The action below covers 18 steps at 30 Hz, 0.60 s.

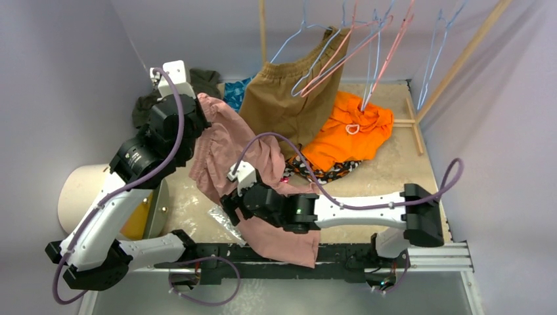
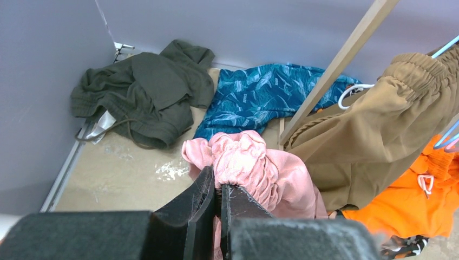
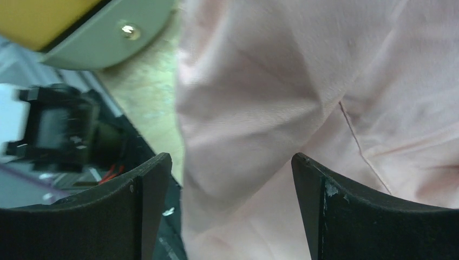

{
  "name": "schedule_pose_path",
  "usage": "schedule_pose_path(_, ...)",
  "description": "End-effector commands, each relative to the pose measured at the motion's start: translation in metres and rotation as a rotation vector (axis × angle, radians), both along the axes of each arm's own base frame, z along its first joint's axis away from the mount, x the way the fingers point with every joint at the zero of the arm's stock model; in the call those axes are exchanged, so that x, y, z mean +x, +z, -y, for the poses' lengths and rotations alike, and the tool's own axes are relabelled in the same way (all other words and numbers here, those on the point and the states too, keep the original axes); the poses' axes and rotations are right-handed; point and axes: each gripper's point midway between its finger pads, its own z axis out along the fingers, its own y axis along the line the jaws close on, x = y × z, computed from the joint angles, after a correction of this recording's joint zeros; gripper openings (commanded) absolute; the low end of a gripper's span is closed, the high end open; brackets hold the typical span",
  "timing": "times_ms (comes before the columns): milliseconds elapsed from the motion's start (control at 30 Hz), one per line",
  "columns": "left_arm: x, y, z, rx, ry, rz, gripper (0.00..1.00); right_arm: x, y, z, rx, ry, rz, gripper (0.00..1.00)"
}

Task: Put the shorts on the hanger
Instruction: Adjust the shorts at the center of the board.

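Table (image 1: 394,172): sandy, worn top, walled in by pale grey panels on the left, far and right sides.
Tan-brown shorts (image 1: 282,98): hanging at the far middle, their hem reaching down to the tabletop.
Shorts (image 1: 263,157): the dusty-pink pair is lifted off the table at left of centre. The gathered waistband is up at the left arm's tip. The cloth drapes down and rightward beneath the right arm, and its lowest edge hangs at the near edge of the table.
Orange garment (image 1: 348,131): crumpled on the table just right of the tan-brown shorts, with a white drawstring loop showing on top.
Dark green garment (image 2: 146,89): heaped in the far left corner.
Blue patterned garment (image 2: 260,97): lying flat just right of the green heap, partly behind a wooden rack post (image 2: 335,70).
Left gripper (image 2: 218,187): fingers pressed together on the bunched pink waistband, holding it up.
Right gripper (image 3: 230,162): fingers wide apart, a fold of the pink cloth hanging between them, not pinched.
Light-blue hanger (image 1: 430,62): thin wire, hanging at the far right, well apart from the pink shorts.
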Motion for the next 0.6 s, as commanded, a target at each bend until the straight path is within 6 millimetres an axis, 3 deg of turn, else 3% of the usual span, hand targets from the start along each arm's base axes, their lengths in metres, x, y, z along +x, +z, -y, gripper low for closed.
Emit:
schedule_pose_path(0,-0.003,0.029,-0.006,-0.08,0.027,0.088,0.0,0.023,0.015,-0.005,0.058,-0.177,0.007,0.83)
schedule_pose_path(33,-0.004,0.03,-0.007,-0.082,0.026,0.091,0.0,0.026,0.012,-0.005,0.047,-0.197,0.015,0.78)
schedule_pose_path(133,-0.007,0.031,-0.011,-0.082,0.032,0.096,0.0,0.037,0.023,0.003,0.062,-0.265,0.058,0.43)
schedule_pose_path(200,-0.011,0.037,-0.016,-0.086,0.037,0.11,0.0,0.037,0.058,0.018,0.145,-0.268,0.09,0.03)
schedule_pose_path(333,-0.026,0.064,-0.029,-0.117,0.026,0.164,0.0,0.036,0.146,0.077,0.345,-0.281,0.198,0.0)
schedule_pose_path(400,-0.035,0.079,-0.03,-0.146,-0.015,0.196,0.0,0.045,0.175,0.115,0.375,-0.364,0.254,0.0)
schedule_pose_path(467,-0.042,0.086,-0.024,-0.17,-0.083,0.216,0.0,0.058,0.187,0.145,0.346,-0.455,0.288,0.0)
schedule_pose_path(567,-0.048,0.08,-0.01,-0.201,-0.177,0.217,0.0,0.089,0.169,0.172,0.259,-0.567,0.266,0.0)
